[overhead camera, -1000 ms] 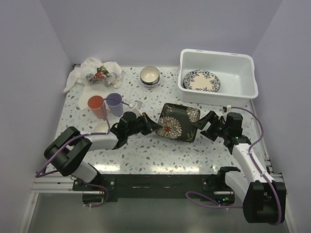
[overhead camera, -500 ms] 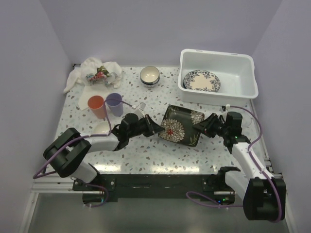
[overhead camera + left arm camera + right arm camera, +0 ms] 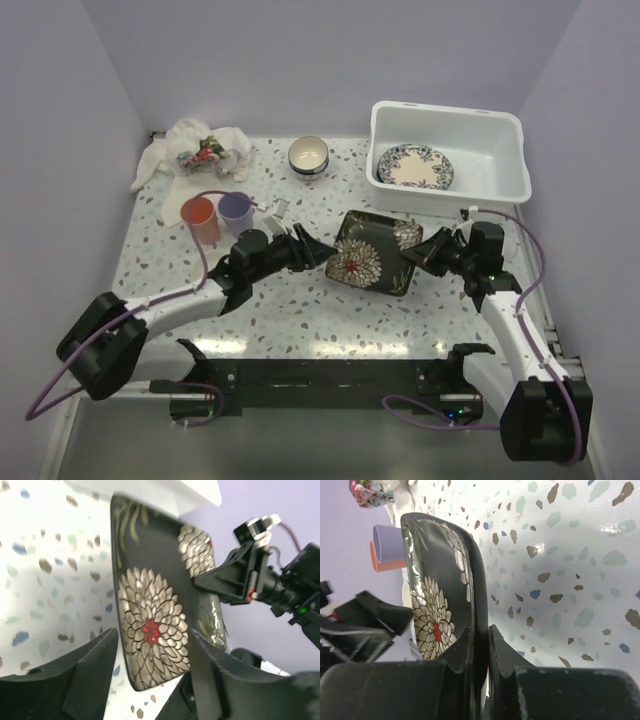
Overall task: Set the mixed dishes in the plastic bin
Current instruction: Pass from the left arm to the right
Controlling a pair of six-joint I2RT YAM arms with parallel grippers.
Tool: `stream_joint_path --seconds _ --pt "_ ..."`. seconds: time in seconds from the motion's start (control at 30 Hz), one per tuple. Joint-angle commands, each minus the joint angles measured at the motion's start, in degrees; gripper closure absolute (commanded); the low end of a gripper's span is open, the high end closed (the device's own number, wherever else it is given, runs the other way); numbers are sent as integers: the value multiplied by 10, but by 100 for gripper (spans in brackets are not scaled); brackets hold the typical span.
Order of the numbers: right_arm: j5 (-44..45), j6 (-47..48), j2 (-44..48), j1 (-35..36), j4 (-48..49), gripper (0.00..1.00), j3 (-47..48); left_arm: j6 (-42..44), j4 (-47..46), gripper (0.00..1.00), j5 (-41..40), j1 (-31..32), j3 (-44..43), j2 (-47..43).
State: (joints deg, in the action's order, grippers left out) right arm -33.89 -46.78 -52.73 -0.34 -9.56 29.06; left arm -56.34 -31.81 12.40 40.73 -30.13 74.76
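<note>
The dark floral square plate (image 3: pixel 372 256) is held up above mid-table, tilted. My right gripper (image 3: pixel 427 252) is shut on its right edge; the right wrist view shows both fingers (image 3: pixel 465 647) pinching the rim of the plate (image 3: pixel 437 587). My left gripper (image 3: pixel 318 252) stands open at the plate's left edge. In the left wrist view the plate's corner (image 3: pixel 152 630) lies between the spread fingers (image 3: pixel 97 662) without touching them. The plastic bin (image 3: pixel 446 110) at the back right holds a blue-patterned plate (image 3: pixel 415 167). A small bowl (image 3: pixel 309 155), an orange cup (image 3: pixel 198 215) and a purple cup (image 3: pixel 236 209) stand on the table.
A crumpled white cloth (image 3: pixel 195 150) with a red-green print lies at the back left. The two cups stand just behind my left arm. Lilac walls close in the speckled table (image 3: pixel 300 310) on three sides.
My left gripper has opened and let go of the plate's left edge. My right gripper has closed on the plate's right edge. The plate has stayed in about the same spot.
</note>
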Motion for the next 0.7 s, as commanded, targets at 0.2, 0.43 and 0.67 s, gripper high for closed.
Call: stream_joint_path --seconds 0.2,0.43,0.67 --pt "-4 13 -32 -1 -20 100 165 278 244 6 -258 -13 -67 -195" --pt "8 17 -110 -18 -5 100 288 352 361 4 -393 -13 -33 -351" --pt "7 -51 -197 -91 94 100 335 382 438 3 -458 -13 -19 -444"
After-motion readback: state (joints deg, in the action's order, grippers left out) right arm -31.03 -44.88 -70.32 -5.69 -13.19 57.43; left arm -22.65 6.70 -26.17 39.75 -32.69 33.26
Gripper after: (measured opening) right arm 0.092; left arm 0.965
